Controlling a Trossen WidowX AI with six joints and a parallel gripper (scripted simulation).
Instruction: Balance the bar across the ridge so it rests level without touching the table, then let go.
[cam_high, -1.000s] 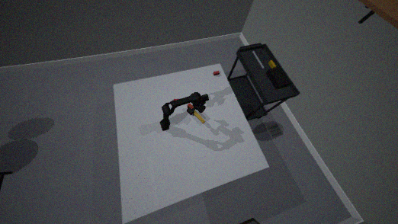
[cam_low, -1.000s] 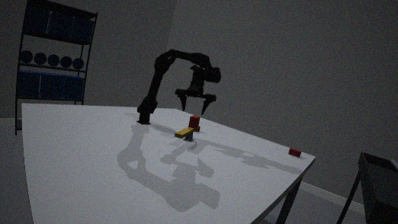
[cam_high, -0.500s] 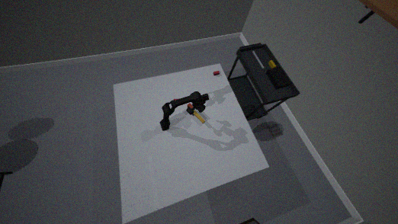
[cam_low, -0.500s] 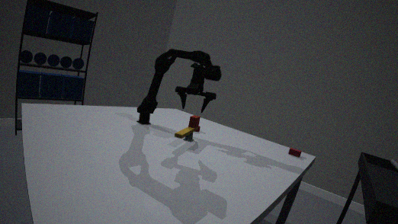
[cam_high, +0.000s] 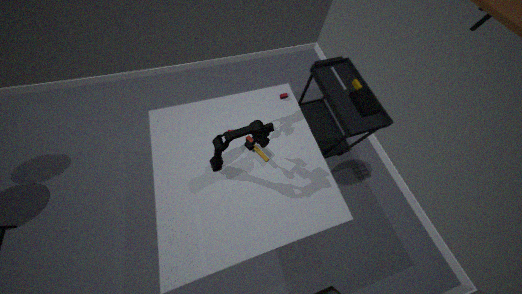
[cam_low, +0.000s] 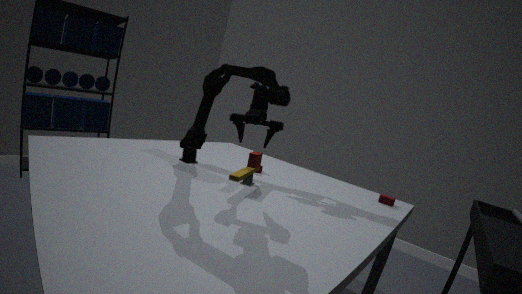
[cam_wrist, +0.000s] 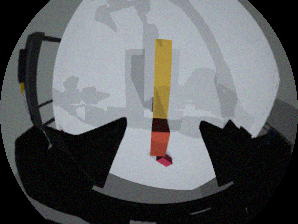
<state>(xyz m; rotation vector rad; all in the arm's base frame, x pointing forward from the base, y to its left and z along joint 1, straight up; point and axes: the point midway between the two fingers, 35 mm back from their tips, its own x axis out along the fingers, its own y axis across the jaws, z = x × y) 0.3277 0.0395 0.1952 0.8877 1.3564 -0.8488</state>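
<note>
Bar (cam_low: 243, 173) level across ridge (cam_low: 248, 181)

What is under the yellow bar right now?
The yellow bar lies on a small dark ridge standing on the white table, its near end lifted off the surface. A red block covers its far end. The open gripper hangs above.
</note>
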